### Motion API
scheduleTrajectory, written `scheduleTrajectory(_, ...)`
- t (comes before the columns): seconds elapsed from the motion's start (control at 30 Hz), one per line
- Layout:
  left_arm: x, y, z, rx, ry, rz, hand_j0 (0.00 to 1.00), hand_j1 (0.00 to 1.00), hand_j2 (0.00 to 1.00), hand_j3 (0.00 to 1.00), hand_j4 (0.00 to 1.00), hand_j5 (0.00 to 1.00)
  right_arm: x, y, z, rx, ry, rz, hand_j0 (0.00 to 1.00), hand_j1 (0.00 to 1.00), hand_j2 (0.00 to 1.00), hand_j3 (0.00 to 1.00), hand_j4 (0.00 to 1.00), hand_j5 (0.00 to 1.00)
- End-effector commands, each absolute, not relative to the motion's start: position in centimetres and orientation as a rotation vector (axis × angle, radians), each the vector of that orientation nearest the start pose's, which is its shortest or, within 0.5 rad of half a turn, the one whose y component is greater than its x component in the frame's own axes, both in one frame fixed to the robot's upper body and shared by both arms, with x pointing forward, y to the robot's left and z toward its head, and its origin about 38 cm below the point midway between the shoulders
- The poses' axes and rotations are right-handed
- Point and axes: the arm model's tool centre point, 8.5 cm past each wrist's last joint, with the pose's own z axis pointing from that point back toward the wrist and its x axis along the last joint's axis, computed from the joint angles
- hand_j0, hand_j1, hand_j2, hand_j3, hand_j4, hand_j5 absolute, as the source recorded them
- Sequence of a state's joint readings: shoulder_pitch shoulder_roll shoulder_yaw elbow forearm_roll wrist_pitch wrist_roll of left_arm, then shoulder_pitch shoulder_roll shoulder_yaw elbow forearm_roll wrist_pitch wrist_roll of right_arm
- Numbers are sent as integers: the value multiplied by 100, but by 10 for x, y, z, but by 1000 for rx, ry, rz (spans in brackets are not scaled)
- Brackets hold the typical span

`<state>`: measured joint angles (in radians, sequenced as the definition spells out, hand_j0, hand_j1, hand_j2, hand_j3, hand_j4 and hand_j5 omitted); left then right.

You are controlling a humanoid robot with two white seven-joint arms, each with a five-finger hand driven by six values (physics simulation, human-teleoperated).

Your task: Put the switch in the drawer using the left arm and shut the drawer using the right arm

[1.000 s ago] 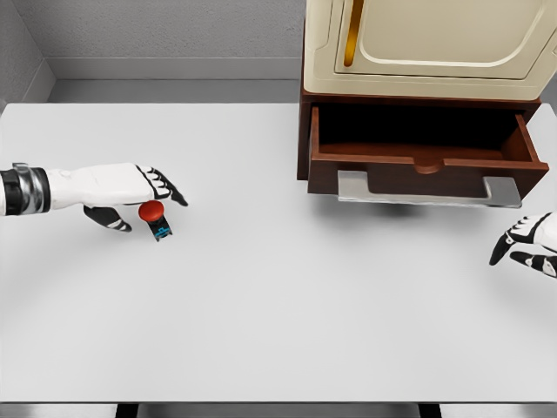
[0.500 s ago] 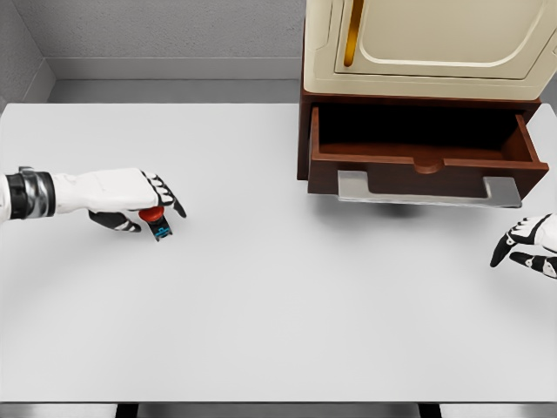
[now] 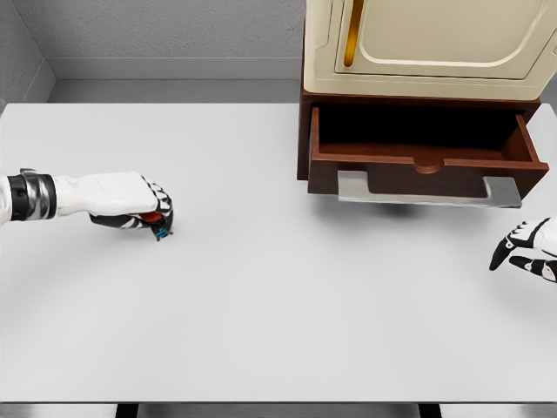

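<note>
The switch [image 3: 157, 224], a small blue body with a red button cap, sits on the white table at the left. My left hand [image 3: 144, 207] lies over it with fingers curled round the red cap, so most of the switch is hidden. The brown wooden drawer [image 3: 424, 161] stands pulled out under the cream cabinet at the upper right, its inside dark and bare. My right hand [image 3: 525, 251] hovers low at the right edge, below and right of the drawer front, its fingers loosely relaxed and holding nothing.
A cream cabinet [image 3: 426, 43] with a gold handle stands above the drawer. A grey metal handle plate [image 3: 428, 189] hangs under the drawer front. The white table [image 3: 278, 296] stretches wide between the two hands; a grey wall runs behind.
My left hand's fingers came down from a spread pose above the switch and curled round its red cap. The right hand shifted slightly down at the right edge.
</note>
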<state>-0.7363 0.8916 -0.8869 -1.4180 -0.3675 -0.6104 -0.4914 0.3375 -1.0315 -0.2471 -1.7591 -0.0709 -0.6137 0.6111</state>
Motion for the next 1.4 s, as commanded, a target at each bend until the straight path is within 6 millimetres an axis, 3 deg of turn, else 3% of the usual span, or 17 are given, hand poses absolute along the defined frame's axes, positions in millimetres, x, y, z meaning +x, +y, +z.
scheduleTrajectory(0.0, 422, 302, 178, 266, -1231, -2242, 33, 33, 33, 33, 33, 33, 282, -425, 224, -201, -1459, 1650, 46, 46, 46, 46, 46, 46)
scheduleTrajectory(0.13, 422, 301, 180, 267, -1239, -2245, 33, 33, 33, 33, 33, 33, 282, -425, 225, -201, -1458, 1651, 46, 46, 46, 46, 46, 46)
scheduleTrajectory(0.27, 415, 285, 192, 260, -1294, -2285, 33, 33, 33, 33, 33, 33, 282, -425, 224, -201, -1459, 1650, 46, 46, 46, 46, 46, 46)
scheduleTrajectory(0.57, 423, 258, 257, 235, -1544, -2212, 33, 33, 33, 33, 33, 33, 282, -425, 225, -200, -1459, 1650, 46, 46, 46, 46, 46, 46)
scheduleTrajectory(0.8, 428, 249, 274, 185, -1637, -2146, 33, 33, 33, 33, 33, 33, 282, -425, 225, -200, -1460, 1649, 46, 46, 46, 46, 46, 46)
scheduleTrajectory(0.93, 432, 218, 282, 141, -1727, -2149, 33, 33, 33, 33, 33, 33, 282, -425, 224, -200, -1459, 1647, 46, 46, 46, 46, 46, 46)
scheduleTrajectory(1.07, 437, 185, 308, 136, -1836, -2169, 33, 33, 33, 33, 33, 33, 282, -425, 225, -201, -1460, 1648, 46, 46, 46, 46, 46, 46)
scheduleTrajectory(1.13, 438, 175, 312, 126, -1863, -2169, 33, 33, 33, 33, 33, 33, 282, -424, 225, -201, -1461, 1649, 46, 46, 46, 46, 46, 46)
scheduleTrajectory(1.23, 438, 165, 336, 105, -1938, -2148, 33, 33, 33, 33, 33, 33, 282, -425, 224, -200, -1459, 1647, 46, 46, 46, 46, 46, 46)
scheduleTrajectory(1.37, 434, 128, 349, 48, -2023, -2176, 33, 33, 33, 33, 33, 33, 282, -425, 224, -200, -1459, 1647, 46, 46, 46, 46, 46, 46)
